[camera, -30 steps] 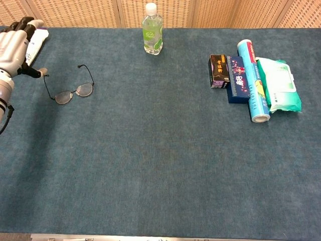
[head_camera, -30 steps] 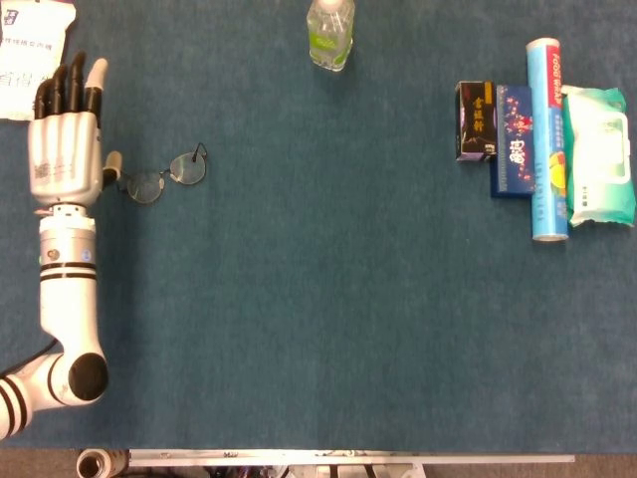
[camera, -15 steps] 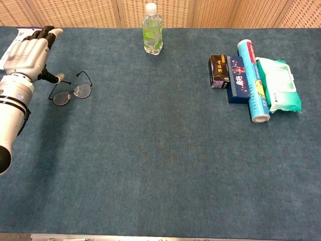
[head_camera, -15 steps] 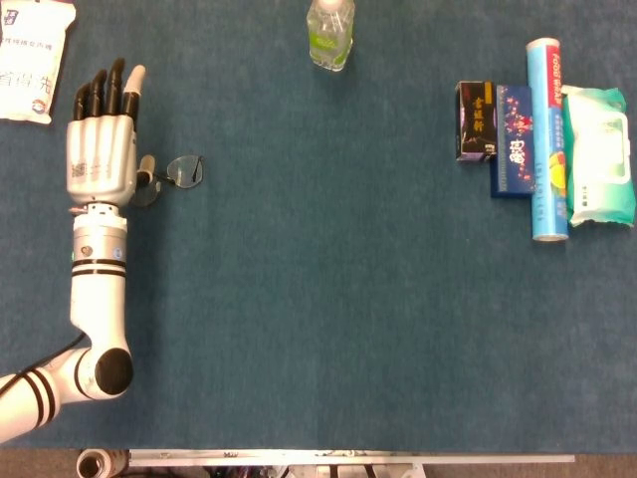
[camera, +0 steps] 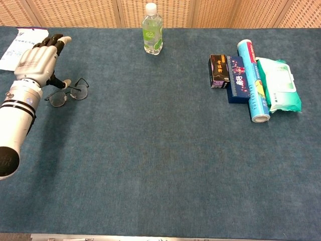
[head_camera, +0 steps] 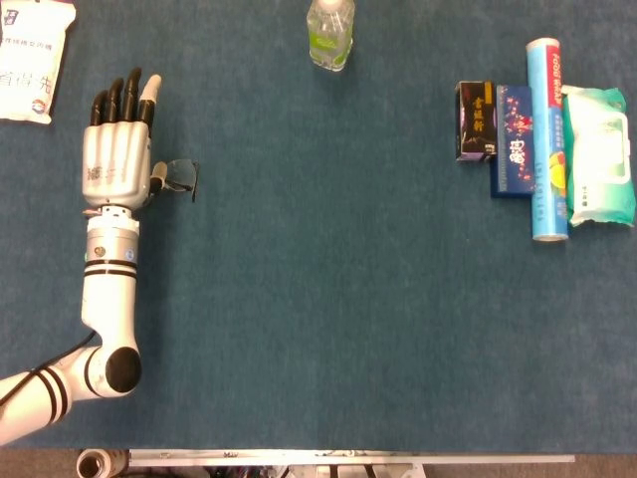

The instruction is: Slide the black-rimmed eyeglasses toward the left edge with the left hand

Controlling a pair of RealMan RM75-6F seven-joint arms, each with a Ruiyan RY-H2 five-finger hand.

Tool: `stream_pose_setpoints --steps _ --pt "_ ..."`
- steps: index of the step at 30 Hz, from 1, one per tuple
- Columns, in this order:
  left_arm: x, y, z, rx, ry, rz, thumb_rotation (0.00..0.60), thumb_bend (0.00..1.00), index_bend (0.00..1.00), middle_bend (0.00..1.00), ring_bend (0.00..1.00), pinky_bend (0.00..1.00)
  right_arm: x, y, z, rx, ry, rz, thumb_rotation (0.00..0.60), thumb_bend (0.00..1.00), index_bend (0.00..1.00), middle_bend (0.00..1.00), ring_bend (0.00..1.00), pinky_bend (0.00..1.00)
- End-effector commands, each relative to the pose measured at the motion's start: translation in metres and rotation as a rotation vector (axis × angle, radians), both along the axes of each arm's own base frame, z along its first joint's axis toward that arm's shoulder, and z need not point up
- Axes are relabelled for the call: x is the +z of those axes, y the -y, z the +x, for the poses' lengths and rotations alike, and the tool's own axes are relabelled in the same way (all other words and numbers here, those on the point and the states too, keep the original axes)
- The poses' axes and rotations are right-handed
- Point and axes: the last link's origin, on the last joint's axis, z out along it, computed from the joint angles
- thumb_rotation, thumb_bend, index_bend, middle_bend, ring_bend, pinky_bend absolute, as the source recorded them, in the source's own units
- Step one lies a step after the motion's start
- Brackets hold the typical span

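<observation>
The black-rimmed eyeglasses (head_camera: 181, 176) lie on the blue table cloth at the far left. In the head view my left hand (head_camera: 117, 141) hangs over their left part, so only one lens shows beside the thumb. The chest view shows both lenses of the eyeglasses (camera: 67, 95) just right of and below the left hand (camera: 37, 60). The fingers are stretched out flat, pointing away from me, and hold nothing. The thumb sits right at the frame; whether it touches I cannot tell. My right hand shows in neither view.
A white packet (head_camera: 35, 60) lies at the far left corner, beyond the hand. A water bottle (head_camera: 330, 32) stands at the back centre. On the right lie a dark box (head_camera: 475, 121), a blue box (head_camera: 513, 139), a blue tube (head_camera: 547, 139) and a wipes pack (head_camera: 597, 154).
My left hand has moved right, from beside the eyeglasses to over their left lens. The eyeglasses have turned and shifted slightly.
</observation>
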Motion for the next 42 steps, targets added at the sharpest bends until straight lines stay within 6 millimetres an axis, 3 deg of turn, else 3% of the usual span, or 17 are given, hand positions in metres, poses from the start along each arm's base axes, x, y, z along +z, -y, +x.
stream_pose_setpoints --steps 1,34,42 --pt "-0.004 0.000 -0.002 0.003 0.000 -0.009 0.600 0.25 0.00 0.00 0.00 0.09 0.000 0.000 0.000 0.000 0.000 -0.001 0.600 0.35 0.53 0.44 0.25 0.21" --pt "-0.016 -0.006 -0.028 0.071 -0.036 -0.028 0.600 0.25 0.00 0.00 0.00 0.09 0.000 0.001 -0.001 -0.006 0.000 0.003 0.600 0.35 0.53 0.44 0.25 0.21" --pt "-0.011 -0.006 -0.031 0.074 -0.026 -0.007 0.600 0.25 0.00 0.00 0.00 0.09 -0.001 0.000 0.000 -0.005 -0.001 0.006 0.600 0.35 0.53 0.44 0.25 0.21"
